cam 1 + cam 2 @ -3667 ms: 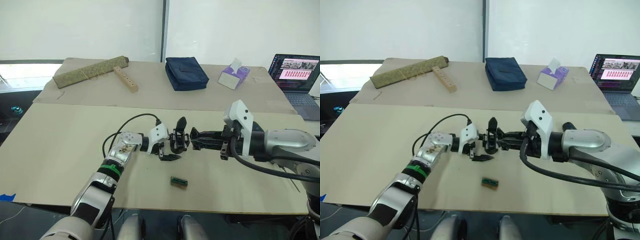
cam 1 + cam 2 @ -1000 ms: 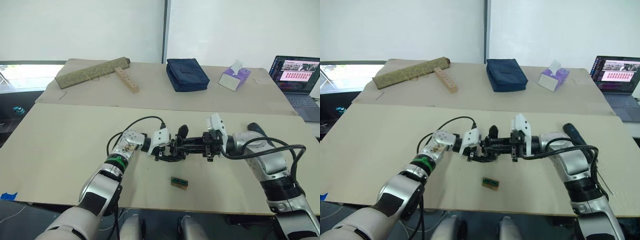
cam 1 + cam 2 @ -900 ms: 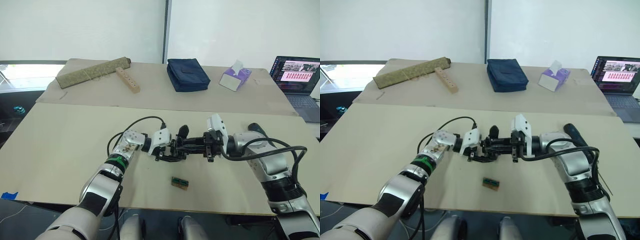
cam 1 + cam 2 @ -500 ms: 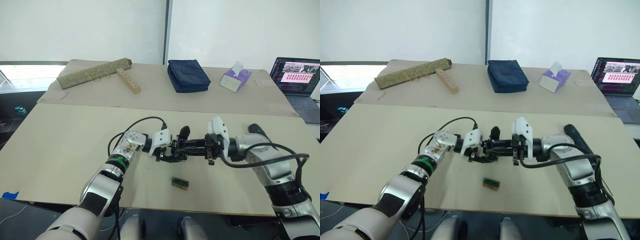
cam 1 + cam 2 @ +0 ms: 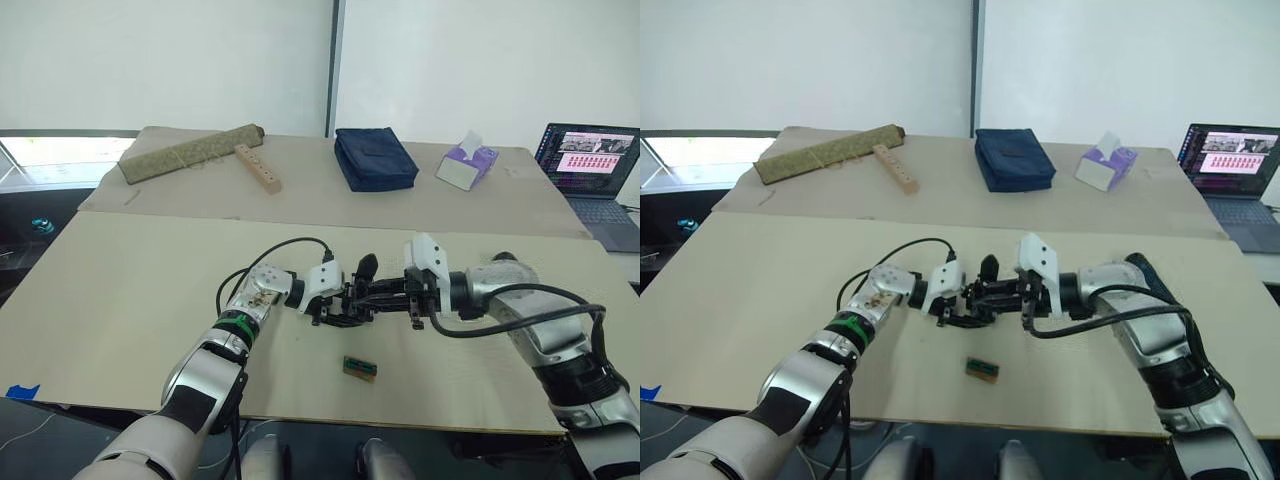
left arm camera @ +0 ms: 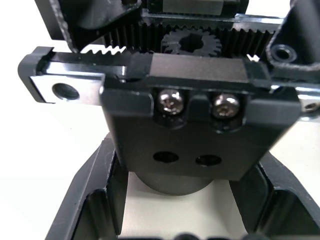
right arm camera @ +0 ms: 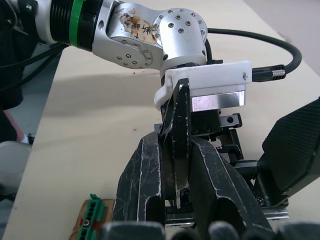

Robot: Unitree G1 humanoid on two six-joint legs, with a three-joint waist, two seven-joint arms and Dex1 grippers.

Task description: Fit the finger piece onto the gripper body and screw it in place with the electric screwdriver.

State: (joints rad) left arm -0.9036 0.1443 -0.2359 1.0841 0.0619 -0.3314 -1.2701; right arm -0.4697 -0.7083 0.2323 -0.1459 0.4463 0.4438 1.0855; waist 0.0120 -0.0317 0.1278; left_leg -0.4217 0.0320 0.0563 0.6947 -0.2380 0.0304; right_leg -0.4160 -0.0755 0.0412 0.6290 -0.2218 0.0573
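At the table's middle my left gripper (image 5: pixel 335 303) is shut on the gripper body (image 5: pixel 353 297), a chunky black part with a toothed rack, a gear and two screws (image 6: pixel 200 115); its pointed black finger (image 5: pixel 366 265) sticks up. My right gripper (image 5: pixel 388 293) comes in from the right, shut on the finger piece (image 7: pixel 180 130), a thin black wedge pressed against the gripper body beside the left gripper's white mount. The electric screwdriver (image 5: pixel 1139 266) lies on the table behind my right forearm, mostly hidden.
A small green-and-brown block (image 5: pixel 359 367) lies near the front edge, just below the grippers. On the far table stand a dark blue pouch (image 5: pixel 375 158), a tissue box (image 5: pixel 466 166), a wooden strip (image 5: pixel 257 168) and a rolled mat (image 5: pixel 190 152). A laptop (image 5: pixel 588 165) is at right.
Since 3.7 s ago my right gripper has come in low against the gripper body with the finger piece. Over the last second both grippers stay nearly still; the camera shifted slightly.
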